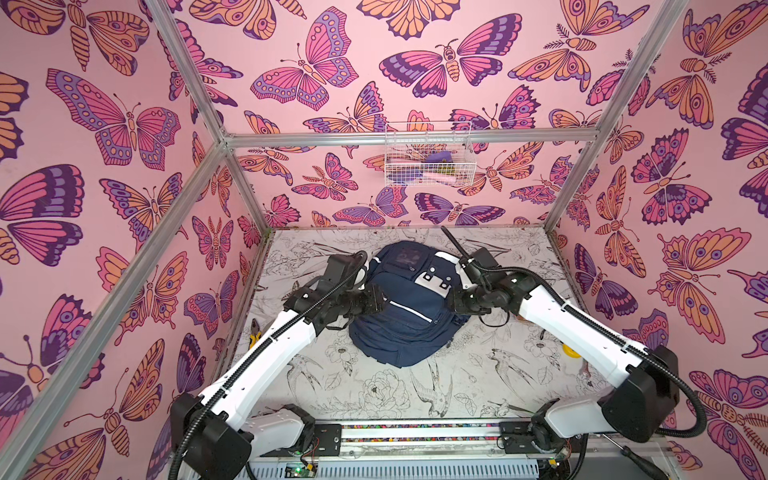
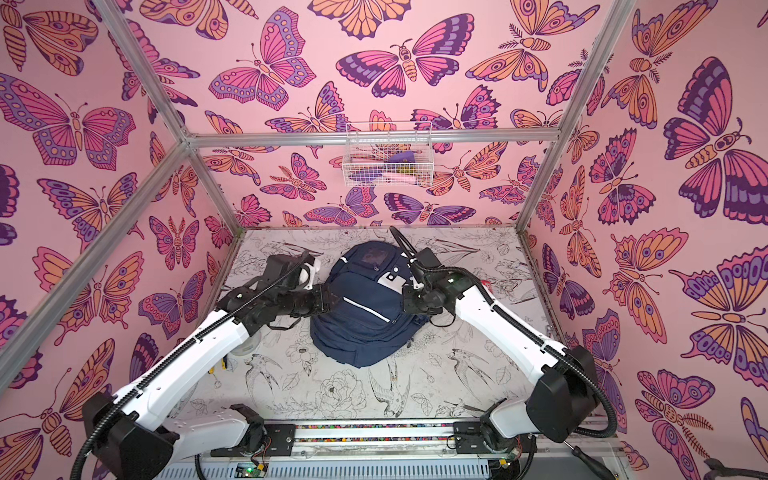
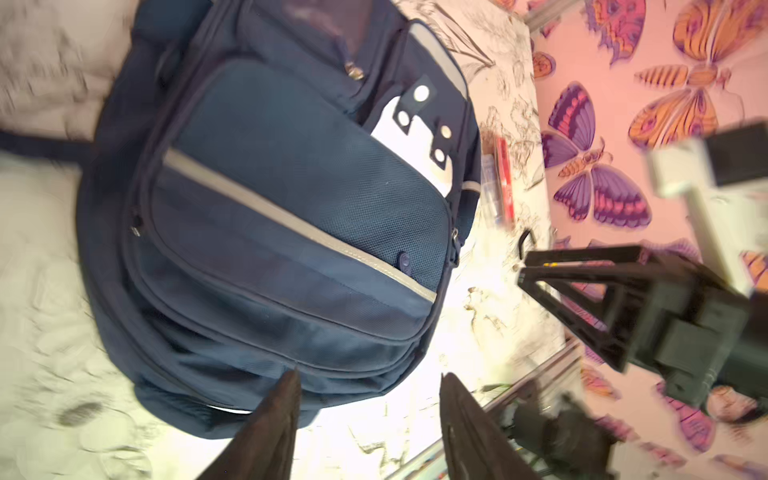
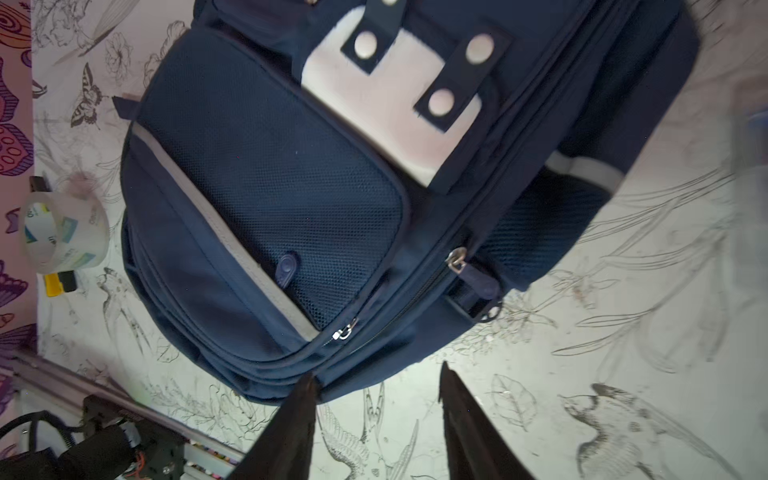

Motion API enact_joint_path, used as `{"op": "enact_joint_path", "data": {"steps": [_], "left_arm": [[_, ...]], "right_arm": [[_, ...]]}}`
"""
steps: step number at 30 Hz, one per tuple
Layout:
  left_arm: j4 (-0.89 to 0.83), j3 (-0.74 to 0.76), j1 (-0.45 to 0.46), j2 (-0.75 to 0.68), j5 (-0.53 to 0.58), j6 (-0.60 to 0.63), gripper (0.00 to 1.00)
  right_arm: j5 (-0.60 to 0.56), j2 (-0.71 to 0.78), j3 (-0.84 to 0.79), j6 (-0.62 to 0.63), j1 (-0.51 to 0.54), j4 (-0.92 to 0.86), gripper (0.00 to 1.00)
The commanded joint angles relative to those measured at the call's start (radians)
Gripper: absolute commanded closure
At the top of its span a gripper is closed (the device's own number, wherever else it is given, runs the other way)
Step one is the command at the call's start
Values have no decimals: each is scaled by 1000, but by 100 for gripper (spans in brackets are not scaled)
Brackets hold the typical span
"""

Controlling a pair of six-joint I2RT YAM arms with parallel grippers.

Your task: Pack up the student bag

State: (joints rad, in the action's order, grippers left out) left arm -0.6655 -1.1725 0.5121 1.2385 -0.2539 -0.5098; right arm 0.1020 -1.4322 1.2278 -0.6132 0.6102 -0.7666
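Spread left hand [image 3: 370, 380] before student bag [image 3: 270, 232]

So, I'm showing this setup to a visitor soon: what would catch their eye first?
The navy backpack lies front-up in the middle of the table, with the left gripper and right gripper open at its sides, holding nothing. Around it stand pink butterfly walls, and a white wire basket hangs on the back one.

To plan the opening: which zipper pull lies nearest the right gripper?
The small bare silver pull on the student bag, just before the right gripper; the navy-tabbed pull lies farther.
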Motion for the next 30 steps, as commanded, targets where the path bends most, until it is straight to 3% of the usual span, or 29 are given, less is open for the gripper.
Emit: {"op": "enact_joint_path", "data": {"steps": [1,8,14,17,22,27,29,30], "left_arm": [[-139,-30,25,72,-4,347,43],[-106,-1,172,174,177,519,39],[11,26,198,239,261,528,34],[89,55,207,255,310,566,23],[200,87,213,297,385,640,23],[222,58,217,343,410,678,38],[235,56,219,338,406,681,52],[237,49,222,332,403,683,67]], "right_arm": [[95,0,-48,-119,18,113,51],[87,-53,-58,-178,40,153,52],[55,-110,1,-220,40,103,54],[49,-117,8,-227,39,89,55],[33,-112,3,-246,21,53,56],[54,-96,-30,-270,-15,71,55],[57,-91,-27,-265,-15,69,56],[60,-90,-24,-258,-15,66,56]]}}
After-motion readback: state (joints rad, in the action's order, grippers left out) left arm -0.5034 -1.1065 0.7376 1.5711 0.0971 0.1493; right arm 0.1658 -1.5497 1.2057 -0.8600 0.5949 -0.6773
